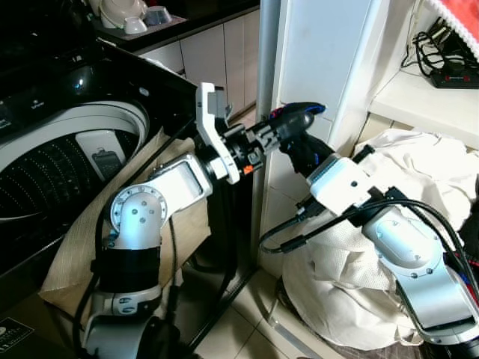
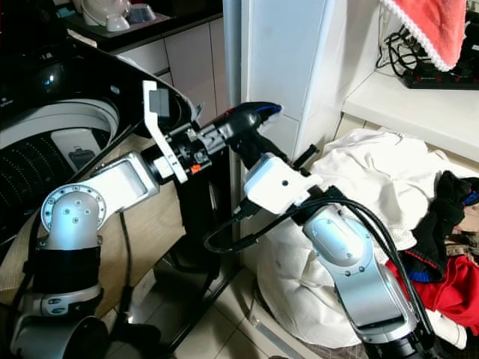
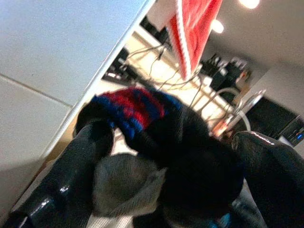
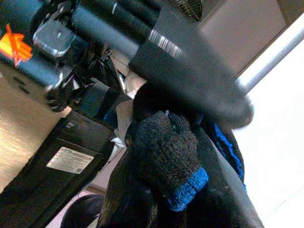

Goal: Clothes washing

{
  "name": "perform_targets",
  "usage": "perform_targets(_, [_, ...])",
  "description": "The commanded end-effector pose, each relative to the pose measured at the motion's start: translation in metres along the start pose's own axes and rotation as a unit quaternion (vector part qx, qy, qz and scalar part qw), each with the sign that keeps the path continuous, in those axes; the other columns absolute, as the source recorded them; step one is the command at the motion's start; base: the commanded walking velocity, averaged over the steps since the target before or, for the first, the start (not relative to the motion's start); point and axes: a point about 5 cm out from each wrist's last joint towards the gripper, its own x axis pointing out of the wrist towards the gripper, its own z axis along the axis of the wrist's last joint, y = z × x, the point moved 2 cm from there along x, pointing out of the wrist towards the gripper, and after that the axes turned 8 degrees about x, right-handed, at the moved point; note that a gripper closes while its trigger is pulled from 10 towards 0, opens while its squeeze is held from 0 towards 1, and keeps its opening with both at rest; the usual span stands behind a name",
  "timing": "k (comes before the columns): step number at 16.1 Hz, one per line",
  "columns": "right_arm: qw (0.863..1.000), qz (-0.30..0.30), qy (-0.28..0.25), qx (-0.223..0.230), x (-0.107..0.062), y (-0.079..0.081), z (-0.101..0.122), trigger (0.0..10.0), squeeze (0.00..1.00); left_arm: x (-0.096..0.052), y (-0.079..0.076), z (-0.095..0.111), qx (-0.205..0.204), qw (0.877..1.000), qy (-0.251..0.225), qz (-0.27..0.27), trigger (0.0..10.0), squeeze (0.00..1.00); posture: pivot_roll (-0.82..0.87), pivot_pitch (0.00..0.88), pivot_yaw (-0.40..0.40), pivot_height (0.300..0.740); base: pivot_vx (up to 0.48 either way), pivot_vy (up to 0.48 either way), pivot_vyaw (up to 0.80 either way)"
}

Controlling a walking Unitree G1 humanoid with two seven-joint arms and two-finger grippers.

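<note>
Both grippers meet in mid-air in front of the white cabinet panel [image 1: 314, 67], just to the right of the open washing machine [image 1: 67, 149]: the left gripper [image 1: 281, 129] [image 1: 299, 123] is still open around, and the right gripper is clamped on, the same small dark sock [image 1: 299, 114], a black knit piece with blue trim and a red band. The left wrist view shows that gripper's two fingers [image 3: 71, 166] still wide apart on either side of the bunched sock, and the right wrist view shows the blue-edged cuff pinched between the right gripper's own fingers. This looks like a handover from right to left, the left arm being the one nearer the drum [image 1: 52, 179]. To do it well, the left gripper should have a firm hold on a thick fold before the right lets go, and the right should ease open and draw straight back so it does not drag the fabric out. Then the left arm needs to swing across the machine's rim and release well over the drum, not on the beige cloth [image 1: 82, 232] draped at its front edge. How much of the sock the right gripper really holds is hard to judge, since the fingers overlap and hide the contact. The pile of laundry [image 2: 389, 179] at right is cut off by the frame, and the drum's contents are too dark to make out.
</note>
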Motion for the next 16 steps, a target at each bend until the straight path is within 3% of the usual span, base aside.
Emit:
perform_targets(1, [1.000,-0.002,-0.001,-0.008,0.002,-0.002,0.000,0.0,0.00,-0.001,0.004,-0.003,0.023,0.999,0.024,0.021,4.9,0.00,-0.18,0.000,0.072,0.740,0.000,0.000,0.00])
perform_targets(2, [1.000,-0.003,-0.001,-0.009,0.002,-0.002,0.001,0.0,0.00,-0.001,0.005,-0.004,0.025,0.999,0.028,0.026,0.0,0.00,-0.18,0.000,0.072,0.740,0.000,0.000,0.00])
perform_targets(6, [1.000,-0.010,-0.004,-0.012,0.003,-0.005,0.002,0.0,0.00,-0.002,0.017,-0.003,0.030,0.997,0.038,0.067,0.0,0.00,-0.18,0.000,0.074,0.740,0.000,0.000,0.00])
perform_targets(8, [1.000,-0.009,-0.005,-0.011,0.003,-0.005,0.002,0.0,0.00,-0.003,0.014,-0.006,0.050,0.996,0.047,0.057,0.0,0.00,-0.18,0.000,0.074,0.740,0.000,0.000,0.00])
perform_targets(11, [1.000,-0.008,-0.006,-0.011,0.003,-0.004,0.002,0.0,0.00,-0.003,0.010,-0.005,0.021,0.998,0.030,0.041,0.0,0.00,-0.18,0.000,0.078,0.740,0.000,0.000,0.00])
perform_targets(14, [1.000,-0.010,-0.007,-0.012,0.003,-0.004,0.002,0.0,0.00,-0.003,0.012,-0.007,0.032,0.998,0.032,0.043,0.0,0.00,-0.18,0.000,0.077,0.740,0.000,0.000,0.00])
perform_targets(16, [1.000,-0.011,-0.007,-0.012,0.004,-0.005,0.002,0.0,0.00,-0.004,0.011,-0.007,0.019,0.999,0.027,0.036,0.0,0.00,-0.18,0.000,0.077,0.740,0.000,0.000,0.00])
